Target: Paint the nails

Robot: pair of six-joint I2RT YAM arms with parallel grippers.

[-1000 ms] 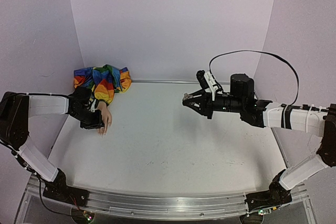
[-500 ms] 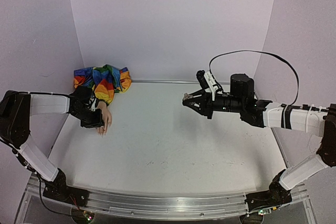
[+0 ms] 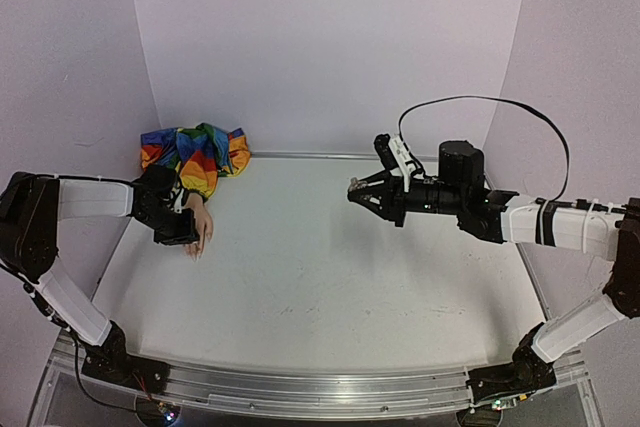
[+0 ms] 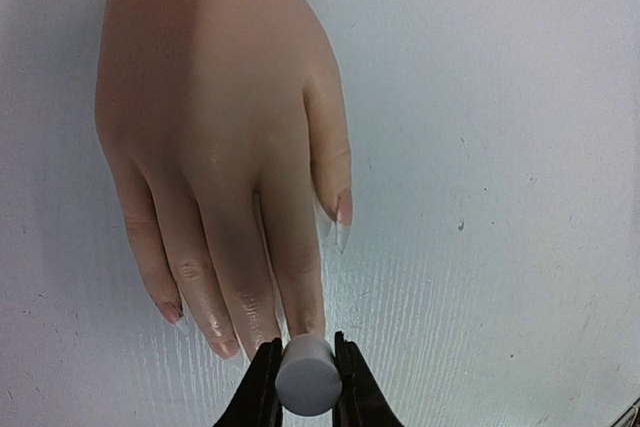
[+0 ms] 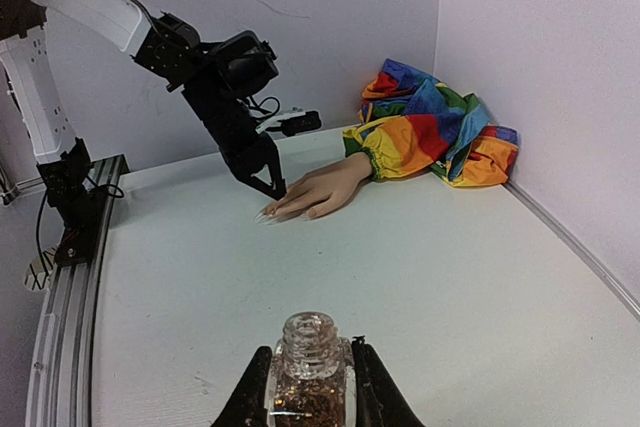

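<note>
The pale mannequin hand [image 3: 201, 228] lies palm down at the table's left, its rainbow sleeve [image 3: 196, 153] bunched in the back corner. In the left wrist view its nails show on the thumb [image 4: 344, 209] and two fingers [image 4: 227, 348]. My left gripper [image 4: 307, 375] is shut on a small white cap [image 4: 306, 379] right over the tip of one finger, hiding that nail; any brush under the cap is hidden. My right gripper [image 5: 309, 387] hovers at mid-right, shut on an uncapped glass bottle [image 5: 309, 372] of coppery glitter polish, held upright.
The left arm [image 5: 215, 72] reaches over the mannequin hand [image 5: 320, 190] from the left wall side. Walls enclose the white table [image 3: 330, 277] on three sides. A black cable [image 3: 500, 107] loops above the right arm.
</note>
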